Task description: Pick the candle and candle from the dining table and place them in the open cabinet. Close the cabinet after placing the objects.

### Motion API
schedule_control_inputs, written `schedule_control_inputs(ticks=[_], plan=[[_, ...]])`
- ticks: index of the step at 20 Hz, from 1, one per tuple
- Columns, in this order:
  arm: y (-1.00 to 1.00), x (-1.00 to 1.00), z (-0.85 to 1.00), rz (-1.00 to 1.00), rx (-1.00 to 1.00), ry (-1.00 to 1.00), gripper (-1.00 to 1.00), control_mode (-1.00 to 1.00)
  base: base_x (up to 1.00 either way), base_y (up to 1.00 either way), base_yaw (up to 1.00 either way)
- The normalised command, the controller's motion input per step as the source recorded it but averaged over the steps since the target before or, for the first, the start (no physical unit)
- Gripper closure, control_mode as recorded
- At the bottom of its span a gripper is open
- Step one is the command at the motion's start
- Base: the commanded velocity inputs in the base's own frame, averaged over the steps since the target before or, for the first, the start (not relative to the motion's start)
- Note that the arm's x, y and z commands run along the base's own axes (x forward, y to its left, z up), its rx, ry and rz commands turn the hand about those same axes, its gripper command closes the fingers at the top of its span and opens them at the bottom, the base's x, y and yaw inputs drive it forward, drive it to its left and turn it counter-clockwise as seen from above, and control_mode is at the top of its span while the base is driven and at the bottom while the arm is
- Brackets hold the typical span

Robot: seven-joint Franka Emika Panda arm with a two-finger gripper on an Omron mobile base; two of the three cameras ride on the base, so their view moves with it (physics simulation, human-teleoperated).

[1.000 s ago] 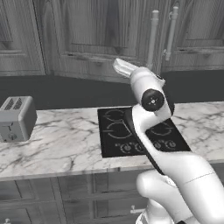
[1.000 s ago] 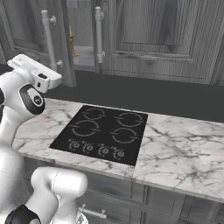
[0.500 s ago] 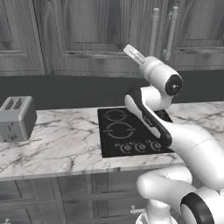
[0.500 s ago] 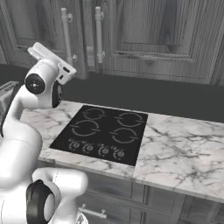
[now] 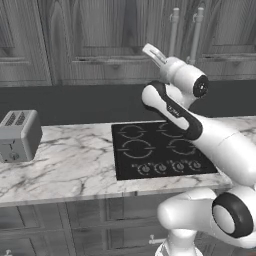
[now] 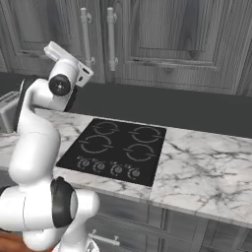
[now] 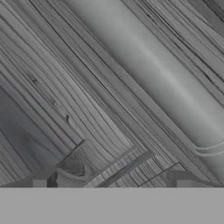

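Cabinet [image 5: 100, 40]: dark grey wood-grain wall cabinet above the table; in both base views its panelled doors [image 6: 167, 34] are seen flush with one another, shut.
Toaster [image 5: 17, 135]: silver, set at the far left of the table, well apart from the arm; a sliver of it [image 6: 6, 110] is caught at the left edge of the right base view.
Table [image 5: 70, 165]: white marble with grey veins [image 6: 206, 167], run beneath the cabinet, with a dark wall strip [image 5: 75, 102] between the two.
Drawers [image 5: 35, 220]: grey, seen below the table edge.
Cooktop [image 5: 160, 155]: black, four rings and a row of knobs along its near edge, let into the table [image 6: 115, 150] just in front of the arm.
Arm [image 5: 220, 145]: white, bent upward over the cooktop, its wrist raised to the lower part of the cabinet doors [image 6: 34, 142].
Handles [image 5: 173, 30]: two long silver bars, side by side where two doors meet [image 6: 84, 37]; the wrist is seen just below and beside them.
Handle up close [image 7: 166, 74]: one silver bar is crossed diagonally through the hand view, over the wood grain of a door [image 7: 65, 109].
Gripper [image 7: 113, 179]: pointed at the door panel near the bar; the two fingertips [image 7: 43, 181] are seen spread wide apart, with nothing between them and no contact with the bar.
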Motion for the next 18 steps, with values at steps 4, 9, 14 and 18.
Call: schedule_control_inputs(ticks=[4, 9, 14, 18], plan=[[-0.01, 0.46, 0.04, 0.06, 0.00, 0.05, -1.00, -1.00, 0.00, 0.00, 0.00], [-0.01, 0.47, 0.00, 0.06, 0.00, 0.09, -1.00, -1.00, 0.00, 0.00, 0.00], [0.00, 0.42, 0.00, 0.04, -0.01, 0.12, -1.00, -1.00, 0.00, 0.00, 0.00], [0.00, 0.20, 0.00, 0.00, -0.01, 0.06, -1.00, -1.00, 0.00, 0.00, 0.00]])
